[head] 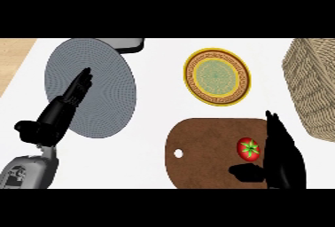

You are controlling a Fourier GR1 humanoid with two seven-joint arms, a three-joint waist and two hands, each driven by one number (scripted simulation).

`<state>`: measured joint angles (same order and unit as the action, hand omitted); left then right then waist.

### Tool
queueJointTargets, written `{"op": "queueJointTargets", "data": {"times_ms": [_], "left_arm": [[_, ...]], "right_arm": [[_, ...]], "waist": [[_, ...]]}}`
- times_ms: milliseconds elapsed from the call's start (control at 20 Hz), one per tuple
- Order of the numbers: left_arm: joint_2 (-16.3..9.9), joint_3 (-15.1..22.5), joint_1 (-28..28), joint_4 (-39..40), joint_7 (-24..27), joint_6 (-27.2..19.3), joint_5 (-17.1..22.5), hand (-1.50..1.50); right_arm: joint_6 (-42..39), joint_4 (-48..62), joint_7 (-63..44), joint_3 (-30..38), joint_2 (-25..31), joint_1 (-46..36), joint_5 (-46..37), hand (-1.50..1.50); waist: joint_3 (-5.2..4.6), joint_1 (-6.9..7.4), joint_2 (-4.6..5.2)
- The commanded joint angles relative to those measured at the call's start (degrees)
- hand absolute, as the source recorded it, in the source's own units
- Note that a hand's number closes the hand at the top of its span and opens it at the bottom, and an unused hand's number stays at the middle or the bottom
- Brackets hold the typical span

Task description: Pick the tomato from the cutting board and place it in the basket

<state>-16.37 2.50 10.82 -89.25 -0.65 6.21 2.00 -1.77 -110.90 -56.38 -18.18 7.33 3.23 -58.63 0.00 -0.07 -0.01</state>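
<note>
A red tomato (248, 148) with a green stem star lies on the right part of the brown cutting board (203, 155). My right hand (282, 155) stands just right of the tomato, fingers straight and pointing away, thumb out below the tomato; it is open and holds nothing. The woven basket (314, 84) sits at the right edge, beyond the board. My left hand (65, 108) is open at the left, fingers up, over a grey mat.
A round grey placemat (98, 75) lies at the left. A yellow-rimmed patterned plate (217, 76) sits behind the board. A dark grey object (127, 43) shows at the top edge. A wooden strip (14, 57) borders the white counter at far left.
</note>
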Motion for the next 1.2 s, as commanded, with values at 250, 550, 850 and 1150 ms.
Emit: {"op": "queueJointTargets", "data": {"times_ms": [250, 550, 850, 1150], "left_arm": [[2.6, -0.9, -2.1, -5.1, -3.2, 1.5, -1.6, 0.00], [2.3, -3.4, -2.2, -1.8, -0.5, 3.8, -2.1, 0.00], [2.5, -4.9, -1.6, -1.1, 1.0, 6.1, -2.4, 0.00], [4.3, -4.5, -1.1, -0.5, 0.6, 5.3, -3.7, 0.00]], "right_arm": [[1.5, 3.1, 2.9, 1.5, -1.1, 3.3, -1.3, -1.50], [0.9, 8.6, 3.2, 4.1, -2.8, 1.1, -0.5, -1.50], [-1.6, 11.6, 5.1, 8.0, -2.7, -2.1, 2.4, -1.50], [1.1, 16.2, 8.6, 3.7, -5.5, 0.6, 2.0, 1.50]], "waist": [[0.01, 0.00, -0.05], [0.01, 0.00, -0.01], [0.00, 0.02, -0.01], [0.01, 0.00, -0.01]]}}
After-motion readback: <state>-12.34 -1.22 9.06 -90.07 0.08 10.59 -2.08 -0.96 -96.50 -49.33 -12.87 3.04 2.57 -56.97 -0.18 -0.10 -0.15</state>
